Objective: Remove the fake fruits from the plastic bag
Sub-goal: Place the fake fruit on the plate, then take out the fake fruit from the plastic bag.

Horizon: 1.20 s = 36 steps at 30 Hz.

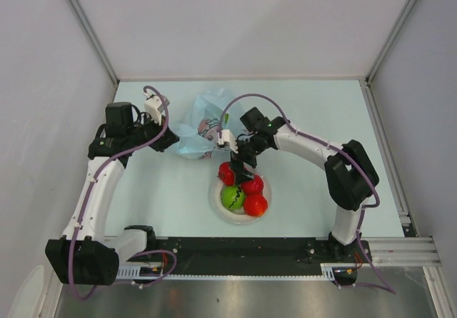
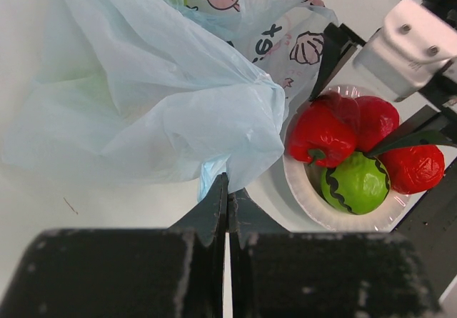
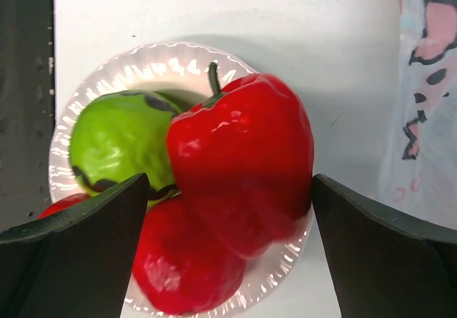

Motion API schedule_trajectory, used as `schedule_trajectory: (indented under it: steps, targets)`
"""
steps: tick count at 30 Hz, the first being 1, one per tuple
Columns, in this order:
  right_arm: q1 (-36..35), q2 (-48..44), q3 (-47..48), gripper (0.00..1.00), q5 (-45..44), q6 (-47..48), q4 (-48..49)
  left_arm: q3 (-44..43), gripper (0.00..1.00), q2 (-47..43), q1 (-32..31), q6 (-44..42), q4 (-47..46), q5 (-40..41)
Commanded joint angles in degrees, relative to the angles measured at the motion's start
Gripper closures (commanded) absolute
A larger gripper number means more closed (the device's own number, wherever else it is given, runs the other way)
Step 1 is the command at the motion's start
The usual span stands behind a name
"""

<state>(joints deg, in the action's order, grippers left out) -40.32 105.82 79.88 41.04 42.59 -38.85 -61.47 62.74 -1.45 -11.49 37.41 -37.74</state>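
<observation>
Since the plastic bag [image 1: 202, 131] looks thin, limp, slippery — lying at 11 o'clock of the white plate [image 3: 143, 55] — take a bunched fold, as the left gripper [image 2: 227, 193] does, fingers pinched on its film. Right gripper [image 3: 228, 182] spread wide astride the light-looking red pepper [image 3: 243, 146].

Red pepper [image 3: 243, 153] on white plate [image 3: 157, 57]

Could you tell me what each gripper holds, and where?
Left gripper pinches the plastic bag by a bunched fold; right gripper holds nothing, jaws open astride a red pepper.
</observation>
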Motion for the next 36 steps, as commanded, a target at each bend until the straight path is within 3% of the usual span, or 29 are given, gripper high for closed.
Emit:
schedule_trajectory:
  steps: [1, 3, 6, 14, 25, 31, 36]
  targets:
    - [1.4, -5.1, 3.7, 0.0, 4.5, 1.8, -4.0, -0.3, 1.0, 0.2, 0.4, -0.1, -0.8, -1.3]
    - [2.0, -6.4, 4.2, 0.0, 5.3, 0.2, -4.0, -0.3, 1.0, 0.2, 0.4, -0.2, -0.8, -1.2]
    - [3.5, -6.4, 4.7, 0.04, 5.2, -9.9, 2.5, -0.8, 0.99, 0.5, 0.4, 0.6, -1.3, -1.6]
    - [1.5, -0.8, 4.7, 0.26, -3.1, -15.2, 13.2, -3.0, 1.0, 2.6, 0.4, 1.3, -1.4, -2.3]
    - [-0.2, -1.6, 4.4, 0.27, -7.3, -16.8, 15.1, -2.6, 1.0, 0.9, 0.4, 1.2, 0.3, -1.7]
    - [3.2, -3.3, 6.2, 0.28, -7.0, -30.4, 28.5, -3.1, 1.0, -2.5, 0.4, -6.3, 9.3, -1.9]
    - [3.2, 4.9, 12.7, 0.33, -8.3, -36.5, 30.9, -4.5, 0.99, -5.0, 0.4, -13.7, 16.6, -0.8]
